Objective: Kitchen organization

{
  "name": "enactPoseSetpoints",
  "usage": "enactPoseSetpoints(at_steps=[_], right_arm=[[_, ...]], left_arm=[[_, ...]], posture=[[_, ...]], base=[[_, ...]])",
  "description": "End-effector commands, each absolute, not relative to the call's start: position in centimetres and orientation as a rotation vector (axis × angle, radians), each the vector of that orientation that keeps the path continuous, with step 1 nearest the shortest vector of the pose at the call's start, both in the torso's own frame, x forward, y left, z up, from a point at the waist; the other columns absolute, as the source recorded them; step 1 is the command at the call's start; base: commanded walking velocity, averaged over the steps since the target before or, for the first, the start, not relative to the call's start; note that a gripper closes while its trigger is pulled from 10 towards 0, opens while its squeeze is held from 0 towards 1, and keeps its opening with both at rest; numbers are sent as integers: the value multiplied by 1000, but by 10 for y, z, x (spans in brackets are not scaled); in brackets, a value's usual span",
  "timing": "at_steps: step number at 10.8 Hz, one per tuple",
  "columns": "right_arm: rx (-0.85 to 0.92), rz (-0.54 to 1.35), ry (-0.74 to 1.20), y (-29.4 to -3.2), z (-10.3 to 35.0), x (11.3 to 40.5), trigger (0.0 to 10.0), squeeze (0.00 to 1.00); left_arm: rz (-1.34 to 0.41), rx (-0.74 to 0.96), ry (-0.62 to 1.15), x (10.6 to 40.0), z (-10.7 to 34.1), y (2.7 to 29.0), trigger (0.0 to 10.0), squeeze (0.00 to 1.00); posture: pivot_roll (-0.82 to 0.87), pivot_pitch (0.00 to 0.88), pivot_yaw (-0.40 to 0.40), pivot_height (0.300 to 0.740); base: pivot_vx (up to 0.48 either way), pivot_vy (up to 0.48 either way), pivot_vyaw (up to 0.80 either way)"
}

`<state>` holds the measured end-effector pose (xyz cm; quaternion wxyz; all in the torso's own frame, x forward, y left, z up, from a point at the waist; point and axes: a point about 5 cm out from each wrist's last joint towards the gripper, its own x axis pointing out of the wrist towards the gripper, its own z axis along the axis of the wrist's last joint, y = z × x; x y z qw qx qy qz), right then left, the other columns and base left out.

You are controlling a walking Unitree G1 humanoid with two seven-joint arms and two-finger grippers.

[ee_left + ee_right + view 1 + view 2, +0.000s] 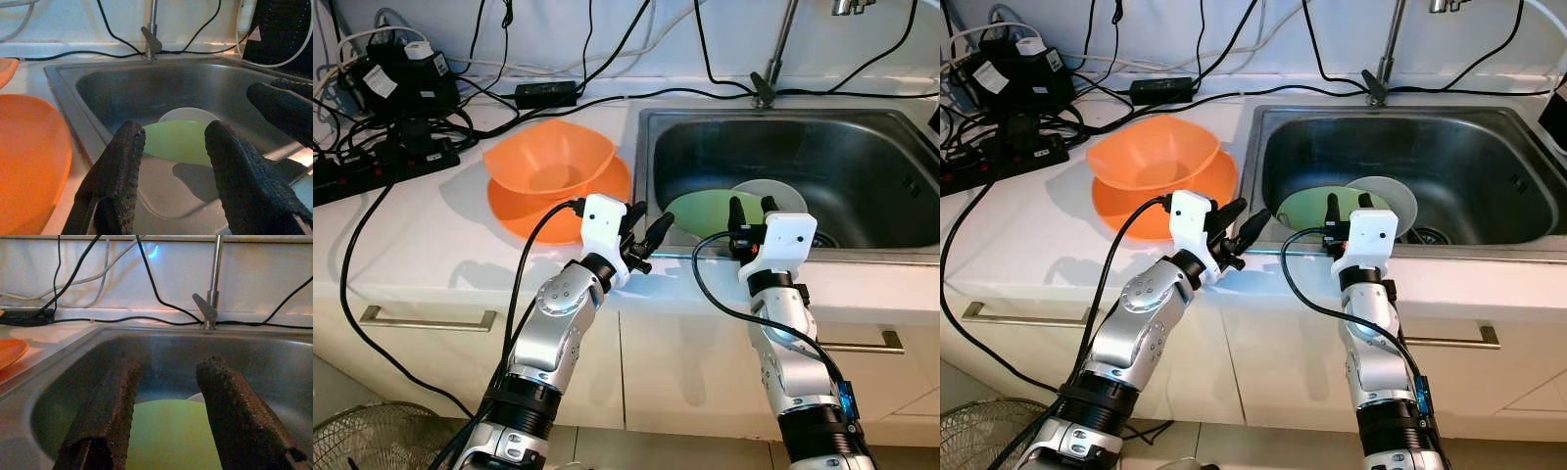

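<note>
Green plate (705,211) lies in the sink (862,137), at the near-left of the basin, leaning up against the front wall, with a white bowl (773,193) just behind it and overlapping. Orange bowl (548,157) sits nested on an orange plate (514,211) on the counter (411,235), left of the sink. Your right gripper (750,208) hovers at the sink's front edge right above the green plate, fingers (105,411) spread moderately, holding nothing. Left gripper (646,233) sits at the counter edge by the sink corner, also parted and empty. Plate looks like light, stiff plastic, likely slick if wet, so expect it to slide against steel. You'd best pinch the raised near rim, one finger inside, one outside, then lift. Watch the white bowl; it probably shifts when the plate moves.
</note>
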<state>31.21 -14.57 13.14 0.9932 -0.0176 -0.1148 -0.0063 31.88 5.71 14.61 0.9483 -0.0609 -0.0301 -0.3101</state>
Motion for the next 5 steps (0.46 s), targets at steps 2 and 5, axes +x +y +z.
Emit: enactPoseSetpoints(at_steps=[2,5], right_arm=[[-36,-4,-229,-142,132,312,10000,0],[-36,1,-226,-141,130,311,10000,0]], left_arm=[[-641,-102,-60,318,146,56,10000,0],[-645,-103,-57,317,144,55,10000,0]], posture=[[9,0,72,740],[8,0,72,740]], base=[[0,0,0],[0,0,0]])
